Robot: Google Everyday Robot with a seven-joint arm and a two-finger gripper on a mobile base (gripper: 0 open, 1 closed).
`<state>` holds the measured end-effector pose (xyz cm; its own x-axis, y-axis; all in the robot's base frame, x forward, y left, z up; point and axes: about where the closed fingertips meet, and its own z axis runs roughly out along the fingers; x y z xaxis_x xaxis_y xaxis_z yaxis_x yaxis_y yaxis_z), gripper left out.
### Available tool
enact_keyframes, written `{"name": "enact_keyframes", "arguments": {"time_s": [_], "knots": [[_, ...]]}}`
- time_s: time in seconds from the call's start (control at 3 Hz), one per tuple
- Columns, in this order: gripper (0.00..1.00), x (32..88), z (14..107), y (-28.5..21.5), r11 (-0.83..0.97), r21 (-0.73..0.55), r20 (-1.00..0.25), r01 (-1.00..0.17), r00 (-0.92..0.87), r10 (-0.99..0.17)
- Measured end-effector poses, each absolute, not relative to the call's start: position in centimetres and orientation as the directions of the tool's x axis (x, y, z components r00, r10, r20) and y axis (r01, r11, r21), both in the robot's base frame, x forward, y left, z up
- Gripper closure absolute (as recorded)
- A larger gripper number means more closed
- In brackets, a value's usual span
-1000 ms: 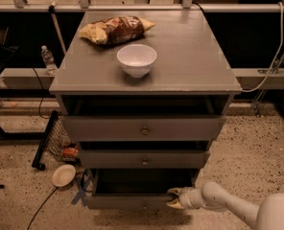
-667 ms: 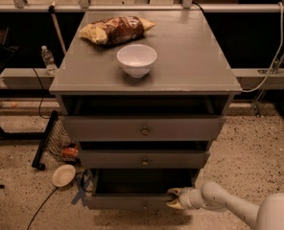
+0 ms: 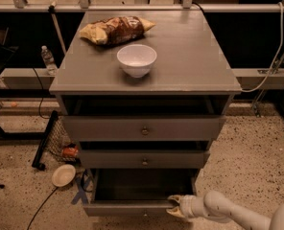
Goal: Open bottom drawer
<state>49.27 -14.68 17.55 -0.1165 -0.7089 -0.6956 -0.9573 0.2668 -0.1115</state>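
Note:
The grey cabinet (image 3: 147, 83) has three drawers. The bottom drawer (image 3: 127, 208) is the lowest and narrowest. It stands pulled out toward me, and its dark inside (image 3: 142, 183) shows. Its knob lies at the frame's lower edge and is hard to see. My gripper (image 3: 174, 206) comes in from the lower right on a white arm (image 3: 228, 212). It sits at the right end of the bottom drawer's front, at its top edge. The middle drawer (image 3: 144, 159) and the top drawer (image 3: 144, 128) also stand a little way out.
A white bowl (image 3: 136, 59) and a chip bag (image 3: 115, 30) lie on the cabinet top. On the floor to the left are a small round dish (image 3: 64, 175), a black stand leg (image 3: 43, 140), a cable and a wire basket. A water bottle (image 3: 47, 60) stands on a left shelf.
The bottom drawer has slid further out toward me, showing more of its inside. My gripper has moved with the drawer front, lower in the view.

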Motion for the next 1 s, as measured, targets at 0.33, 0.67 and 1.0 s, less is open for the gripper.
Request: {"name": "enact_keyframes", "arguments": {"time_s": [0.33, 0.67, 1.0], "knots": [[1.00, 47.2, 17.7, -14.5, 0.249, -0.110, -0.688, -0.962, -0.107, -0.717], [1.00, 45.9, 17.8, -14.4, 0.242, -0.109, -0.685, -0.964, -0.104, -0.721], [1.00, 46.0, 17.6, -14.4, 0.242, -0.109, -0.685, -0.964, -0.104, -0.721]]}}
